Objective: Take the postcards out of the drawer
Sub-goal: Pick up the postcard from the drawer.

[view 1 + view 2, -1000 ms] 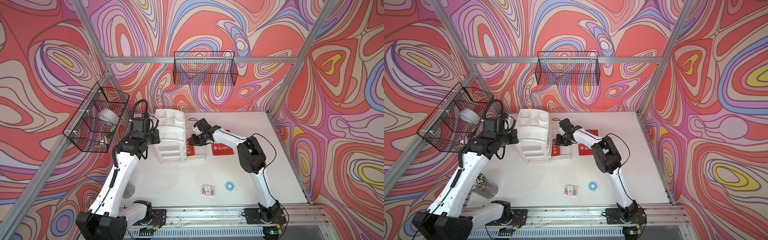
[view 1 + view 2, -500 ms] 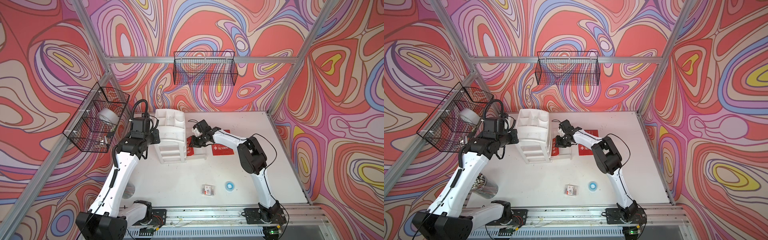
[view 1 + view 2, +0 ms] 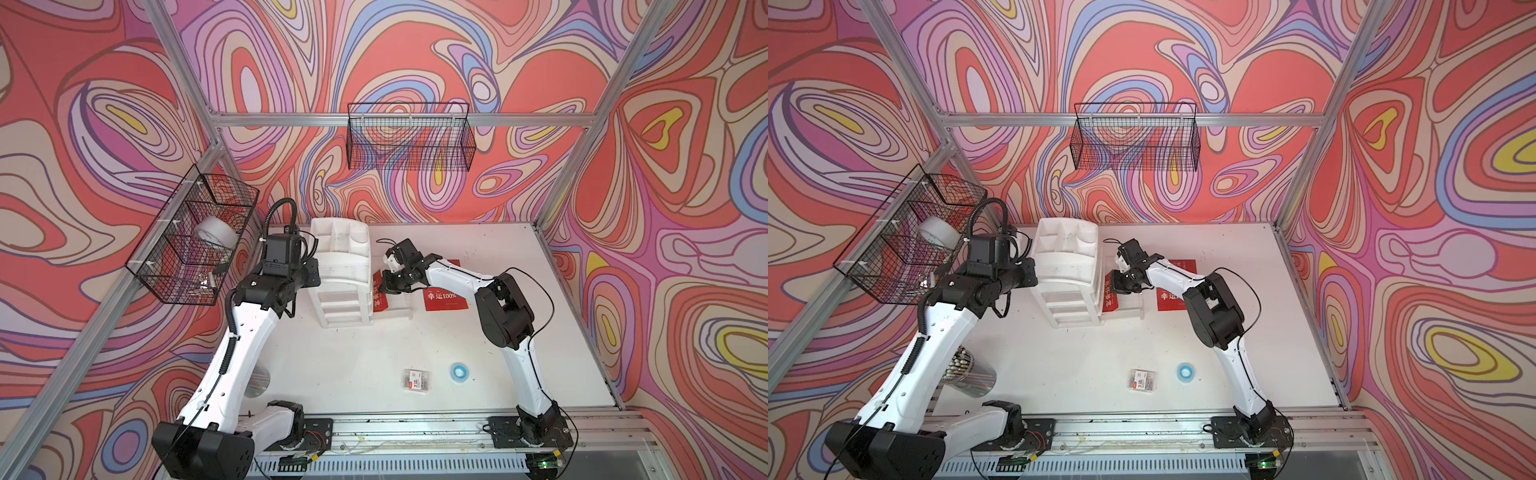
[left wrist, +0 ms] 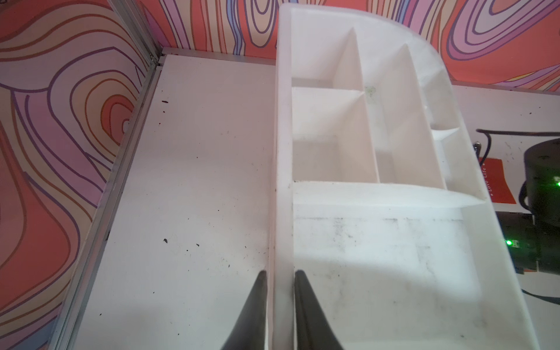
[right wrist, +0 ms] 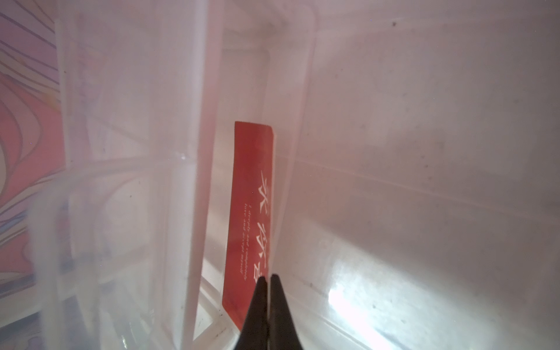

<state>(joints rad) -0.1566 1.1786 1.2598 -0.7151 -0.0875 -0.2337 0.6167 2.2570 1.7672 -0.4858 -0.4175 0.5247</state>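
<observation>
A white drawer organizer [image 3: 343,266] stands at the back left of the table, with a translucent drawer [image 3: 401,309] pulled out to its right. One red postcard [image 5: 248,218] leans on edge inside that drawer, and my right gripper [image 5: 268,277] is shut on its edge. It shows in both top views [image 3: 380,300] [image 3: 1111,302] under the right gripper [image 3: 384,286]. Two more postcards lie flat on the table: the "100%" one [image 3: 445,300] and another [image 3: 1183,266] behind the arm. My left gripper [image 4: 280,272] pinches the organizer's [image 4: 363,242] side wall.
A small clear packet [image 3: 416,380] and a blue tape roll [image 3: 458,370] lie near the front. A metal cup [image 3: 967,372] stands by the left arm's base. Wire baskets hang on the back wall [image 3: 409,143] and left wall [image 3: 195,241].
My right gripper has stayed at about the same place in the drawer and closed on the postcard's edge. The left arm has stayed at the organizer.
</observation>
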